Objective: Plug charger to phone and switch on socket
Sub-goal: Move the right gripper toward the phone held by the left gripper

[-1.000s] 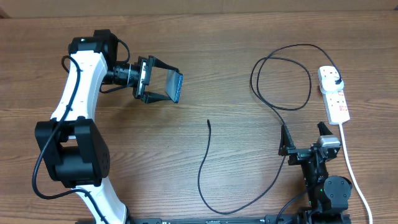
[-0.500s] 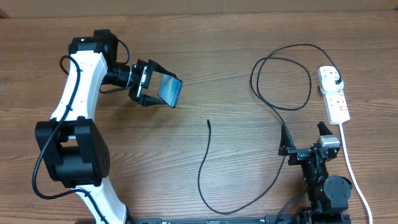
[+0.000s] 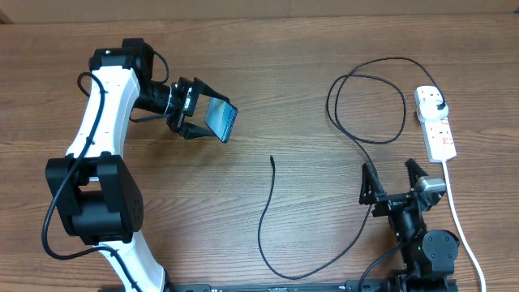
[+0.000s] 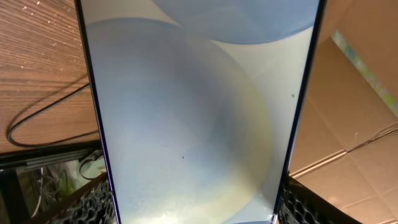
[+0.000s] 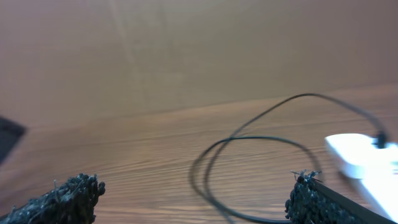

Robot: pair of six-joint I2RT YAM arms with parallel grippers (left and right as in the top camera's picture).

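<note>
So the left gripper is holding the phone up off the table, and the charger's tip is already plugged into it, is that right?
Not quite. The left gripper does hold the phone off the table, but the charger is not plugged into it. The overhead view shows its connector tip lying loose on the wood, apart from the phone.

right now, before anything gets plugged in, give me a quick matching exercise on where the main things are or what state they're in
Things:
1. phone
2. charger tip
3. charger plug
4. right fingers

States:
a. spread apart, holding nothing
b. sitting in the socket
c. clamped between the left fingers
d. lying loose on the wooden table

Pairs: 1-c, 2-d, 3-b, 4-a
</note>
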